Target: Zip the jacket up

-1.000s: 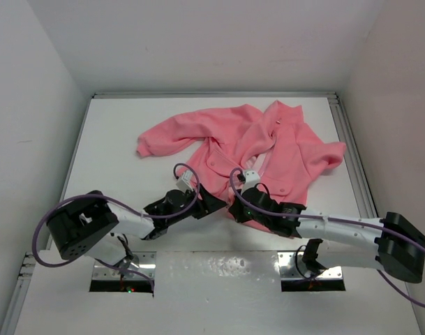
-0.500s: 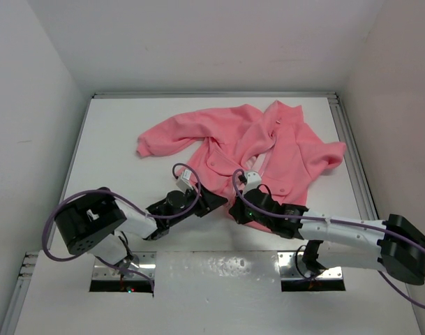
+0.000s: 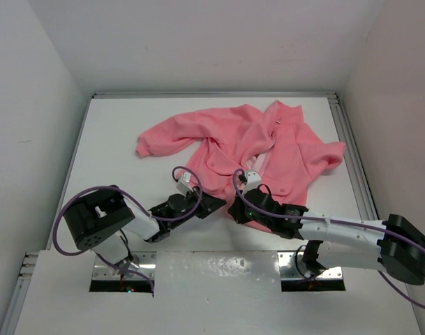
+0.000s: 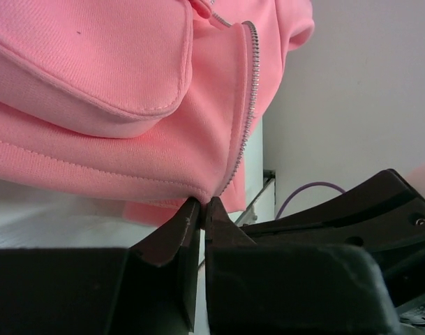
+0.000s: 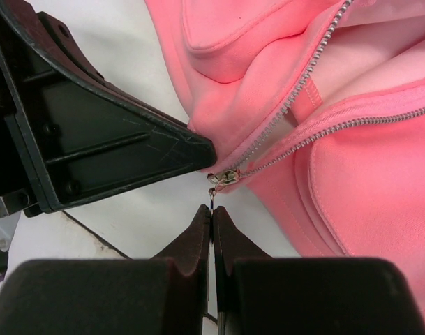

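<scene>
No text, label, brand, number or sign can be read in any of the views. The small white piece on the purple cable at the left wrist (image 3: 187, 179) and its like at the right wrist (image 3: 252, 174) are too small to tell whether anything is written on them.
</scene>
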{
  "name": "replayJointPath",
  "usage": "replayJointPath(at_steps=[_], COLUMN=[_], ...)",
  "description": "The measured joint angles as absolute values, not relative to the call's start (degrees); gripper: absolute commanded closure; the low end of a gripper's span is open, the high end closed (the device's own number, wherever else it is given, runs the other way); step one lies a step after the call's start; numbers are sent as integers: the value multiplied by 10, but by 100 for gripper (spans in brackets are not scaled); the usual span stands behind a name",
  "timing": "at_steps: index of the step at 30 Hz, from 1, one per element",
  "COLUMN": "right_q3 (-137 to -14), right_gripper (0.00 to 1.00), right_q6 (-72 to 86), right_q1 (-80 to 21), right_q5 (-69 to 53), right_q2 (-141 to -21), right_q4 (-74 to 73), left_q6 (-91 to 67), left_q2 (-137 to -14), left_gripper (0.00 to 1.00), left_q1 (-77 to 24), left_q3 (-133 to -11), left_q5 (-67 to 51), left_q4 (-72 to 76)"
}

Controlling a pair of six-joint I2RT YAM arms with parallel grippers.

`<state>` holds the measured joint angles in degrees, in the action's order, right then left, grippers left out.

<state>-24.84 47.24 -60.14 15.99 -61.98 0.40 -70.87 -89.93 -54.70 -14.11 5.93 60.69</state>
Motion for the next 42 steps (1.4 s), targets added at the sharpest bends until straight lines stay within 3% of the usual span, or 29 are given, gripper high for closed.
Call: replayJointPath(at_steps=[9,18,30,33,42], right_q3=[-254,-332,-414,-432,-407], right_gripper=[100,100,100,100,100], right_q6=[462,399,337,336,331], right_q1=[-601,-613,-604,-593,-502], right_q5=[186,247,241,215,294], right_q2=[-615,-624,-656,-656,-631], right_q4=[-22,-66,-108,-126,-171], left_q6=[-703,-682,-621,-612,-580], left_q2=[-875,-752,-537,-507,-482], left_gripper=[100,100,100,100,100], left_q1=[-548,-551,-551,-551,-551], left_q3=[-117,-79,-62,-58,-27], left_q5=[58,48,73,73,53], left_q4=[607,562,357,322,165])
